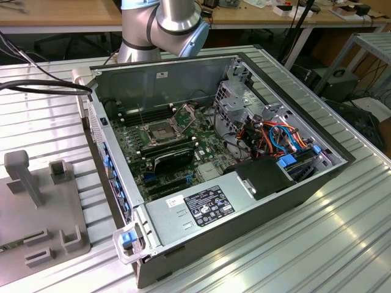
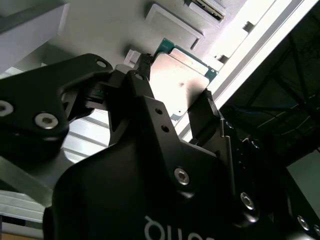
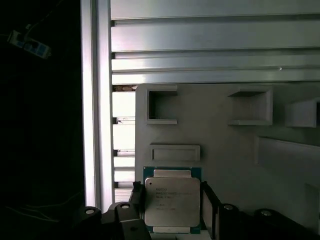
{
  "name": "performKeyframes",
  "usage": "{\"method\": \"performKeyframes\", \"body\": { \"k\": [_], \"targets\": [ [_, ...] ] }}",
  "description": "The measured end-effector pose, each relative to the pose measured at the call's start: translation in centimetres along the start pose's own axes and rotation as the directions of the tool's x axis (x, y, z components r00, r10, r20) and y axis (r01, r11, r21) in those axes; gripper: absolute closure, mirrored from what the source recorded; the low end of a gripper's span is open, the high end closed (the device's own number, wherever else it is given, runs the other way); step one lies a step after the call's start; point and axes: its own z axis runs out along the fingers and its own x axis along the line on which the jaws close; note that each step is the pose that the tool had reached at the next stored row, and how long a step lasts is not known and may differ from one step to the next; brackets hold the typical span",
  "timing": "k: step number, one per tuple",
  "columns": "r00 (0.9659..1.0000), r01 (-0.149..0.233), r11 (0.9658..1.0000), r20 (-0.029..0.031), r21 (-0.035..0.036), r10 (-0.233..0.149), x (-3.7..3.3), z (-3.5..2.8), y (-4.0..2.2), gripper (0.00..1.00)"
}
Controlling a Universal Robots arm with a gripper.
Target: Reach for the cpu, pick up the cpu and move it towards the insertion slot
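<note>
– Second wrist view: where is the chip (image 2: pixel 180 82)?
– At the grey tray (image 2: pixel 100 25) on the slatted worktop (image 3: pixel 200 45), with the claw (image 2: pixel 176 80) set narrow, pinching its two opposite edges.
– What could go wrong?
– Such a thin edge hold may let it tilt or slip, and a crooked chip would likely jam at the socket (image 1: pixel 160 129), inside the computer case (image 1: pixel 165 76).

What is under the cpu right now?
The grey plastic plate shows beside the cpu in both wrist views. The patch directly beneath is hidden by the cpu itself, so contact there cannot be seen.
</note>
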Motion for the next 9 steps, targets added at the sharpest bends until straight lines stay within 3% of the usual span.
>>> {"method": "performKeyframes", "body": {
  "k": [9],
  "targets": [
    [1.0000,0.000,1.0000,-0.0019,-0.0013,0.000,0.05,-1.44,0.02,0.45]
  ]
}}
